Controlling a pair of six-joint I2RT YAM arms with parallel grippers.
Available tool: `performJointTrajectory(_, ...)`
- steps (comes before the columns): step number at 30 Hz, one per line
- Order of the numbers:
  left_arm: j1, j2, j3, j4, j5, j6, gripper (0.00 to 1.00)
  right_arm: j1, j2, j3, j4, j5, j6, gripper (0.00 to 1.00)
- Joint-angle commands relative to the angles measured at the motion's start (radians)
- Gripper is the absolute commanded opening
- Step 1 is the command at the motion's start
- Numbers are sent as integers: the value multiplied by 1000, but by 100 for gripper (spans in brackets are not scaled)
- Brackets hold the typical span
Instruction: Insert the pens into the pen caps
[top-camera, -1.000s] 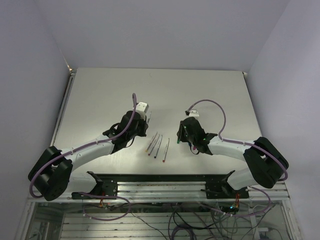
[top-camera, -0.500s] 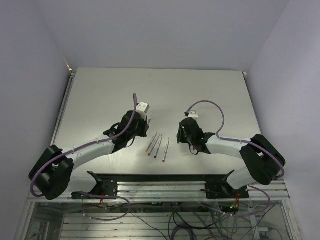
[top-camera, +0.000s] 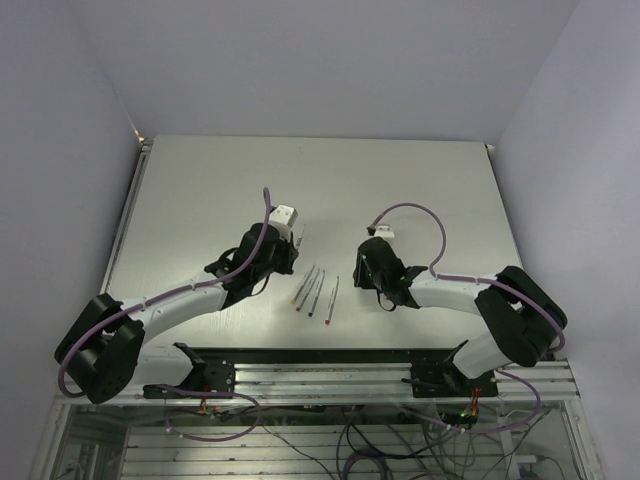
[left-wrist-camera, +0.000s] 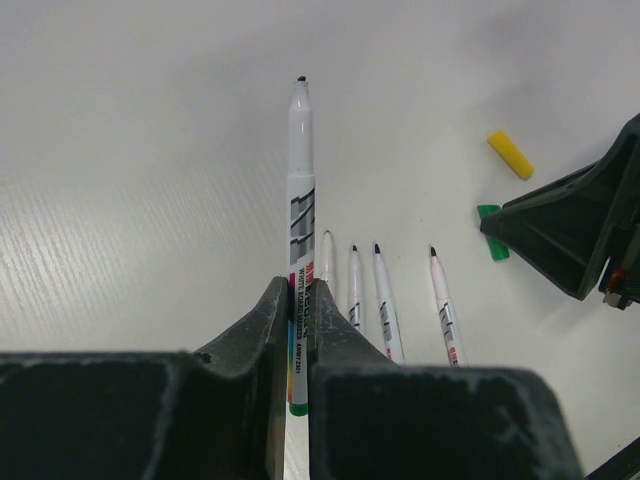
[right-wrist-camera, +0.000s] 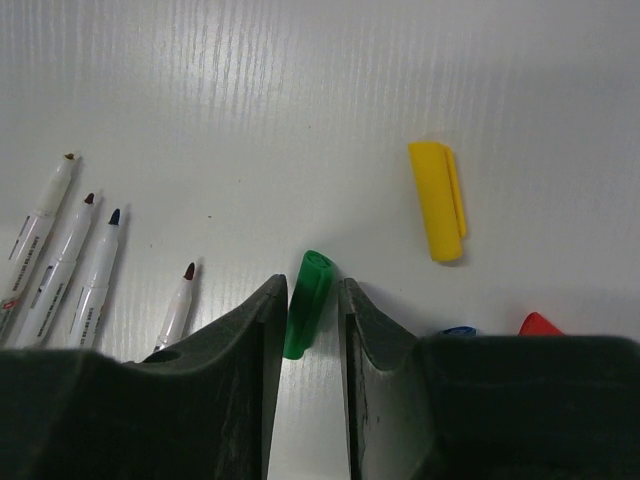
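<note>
My left gripper (left-wrist-camera: 299, 290) is shut on a grey-white pen (left-wrist-camera: 300, 200) with a green rear end. It holds the pen off the table with the tip pointing away. Several more pens (left-wrist-camera: 385, 300) lie side by side on the table below it, and they also show in the top view (top-camera: 315, 290). My right gripper (right-wrist-camera: 310, 287) is low on the table. Its jaws stand narrowly apart around the green cap (right-wrist-camera: 308, 300), which lies flat between them with a small gap on the right side. The yellow cap (right-wrist-camera: 438, 200) lies just beyond. The blue cap (right-wrist-camera: 458, 330) and red cap (right-wrist-camera: 538, 323) peek out beside the right finger. The purple cap is not in view.
In the top view both arms reach in towards the table's middle, with the left gripper (top-camera: 280, 258) and the right gripper (top-camera: 368, 272) on either side of the row of pens. The right gripper's body (left-wrist-camera: 570, 230) stands close to the right of the pens in the left wrist view.
My right gripper has moved slightly down, towards the table. My left gripper has hardly moved and keeps its hold on the pen.
</note>
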Motion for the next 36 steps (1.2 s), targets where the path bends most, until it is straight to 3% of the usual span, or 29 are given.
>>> performJointTrajectory(1, 7, -25, 0, 36, -1, -4, 7, 12, 16, 21, -3, 5, 16, 26)
performJointTrajectory(7, 7, -22, -1, 40, -3, -7, 7, 16, 25, 18, -10, 15, 22, 18)
performJointTrajectory(12, 7, -11, 4, 32, -7, -11, 7, 20, 25, 20, -27, 30, 21, 0)
performJointTrajectory(26, 7, 22, 24, 97, 84, 18, 7, 20, -111, 78, 57, 127, -103, 0)
performJointTrajectory(31, -7, 47, 39, 192, 207, 28, 7, 20, -191, 78, 236, 196, -194, 0)
performJointTrajectory(36, -90, 84, 92, 198, 216, 63, 7, 16, -252, 31, 438, 260, -239, 0)
